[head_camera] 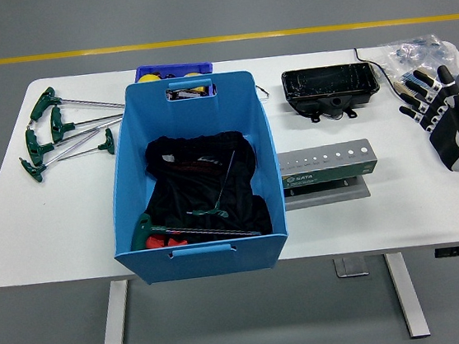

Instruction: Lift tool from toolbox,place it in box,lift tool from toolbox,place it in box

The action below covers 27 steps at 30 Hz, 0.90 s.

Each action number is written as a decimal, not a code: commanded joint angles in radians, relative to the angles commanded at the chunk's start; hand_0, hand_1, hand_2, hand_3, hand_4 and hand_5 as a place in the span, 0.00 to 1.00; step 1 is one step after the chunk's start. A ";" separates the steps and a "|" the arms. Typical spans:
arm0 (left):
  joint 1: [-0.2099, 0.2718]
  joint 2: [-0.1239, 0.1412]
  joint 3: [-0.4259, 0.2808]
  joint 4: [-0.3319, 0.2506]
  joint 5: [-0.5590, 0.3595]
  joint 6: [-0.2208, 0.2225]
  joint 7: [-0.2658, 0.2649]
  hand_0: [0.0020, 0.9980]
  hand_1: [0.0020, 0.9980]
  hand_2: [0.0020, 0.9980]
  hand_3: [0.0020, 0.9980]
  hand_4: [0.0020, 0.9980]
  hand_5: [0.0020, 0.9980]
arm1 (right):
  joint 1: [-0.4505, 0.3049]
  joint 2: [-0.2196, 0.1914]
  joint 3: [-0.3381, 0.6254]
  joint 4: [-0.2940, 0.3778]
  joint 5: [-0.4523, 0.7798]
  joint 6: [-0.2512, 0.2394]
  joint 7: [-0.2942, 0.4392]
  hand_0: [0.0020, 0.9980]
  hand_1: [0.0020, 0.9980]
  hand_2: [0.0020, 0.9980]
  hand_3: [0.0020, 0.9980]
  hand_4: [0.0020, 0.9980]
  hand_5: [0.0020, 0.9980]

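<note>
A large blue box [203, 250] stands on the white table [18, 204]. Inside it lie a black cloth [206, 187] and two green T-handle hex keys [217, 209]. Several more green T-handle keys [63, 133] lie on the table left of the box. A grey tool holder [326, 172] with a row of holes sits right of the box. My right hand [434, 107] is at the right edge, fingers spread, holding nothing, well away from the box. Only a fingertip of my left hand is in view, at the bottom left edge.
A black tray [329, 86] sits at the back right. A small blue bin [173, 71] with yellow items stands behind the box. A clear plastic bag [415, 53] lies at the far right back. A cable runs off the back edge.
</note>
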 joint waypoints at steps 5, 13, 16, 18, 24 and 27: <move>0.001 0.001 -0.003 0.000 0.007 -0.001 0.001 0.71 0.72 0.75 0.64 0.63 0.52 | 0.001 -0.001 -0.010 -0.001 0.007 -0.010 0.020 0.92 0.88 0.89 0.92 1.00 0.95; 0.000 0.002 0.001 0.000 0.008 -0.002 0.001 0.71 0.72 0.75 0.64 0.63 0.52 | -0.012 -0.006 -0.054 -0.006 0.004 -0.039 0.104 0.96 0.90 0.92 0.96 1.00 0.98; -0.001 0.001 0.002 0.000 0.007 -0.002 0.001 0.71 0.72 0.75 0.64 0.63 0.52 | -0.015 -0.006 -0.066 -0.009 -0.008 -0.047 0.132 0.96 0.90 0.92 0.96 1.00 0.98; -0.002 0.000 0.003 0.000 0.004 -0.002 0.001 0.71 0.72 0.75 0.64 0.63 0.52 | -0.017 -0.009 -0.077 -0.010 -0.017 -0.051 0.153 0.96 0.90 0.92 0.96 1.00 0.98; -0.004 -0.001 0.006 0.000 -0.003 -0.002 0.000 0.71 0.72 0.75 0.64 0.63 0.52 | -0.025 -0.015 -0.098 -0.012 -0.034 -0.058 0.181 0.97 0.91 0.92 0.97 1.00 1.00; -0.005 -0.002 0.006 0.000 -0.006 -0.002 -0.001 0.71 0.72 0.75 0.64 0.63 0.52 | -0.029 -0.017 -0.104 -0.012 -0.034 -0.061 0.185 0.99 0.91 0.92 0.97 1.00 1.00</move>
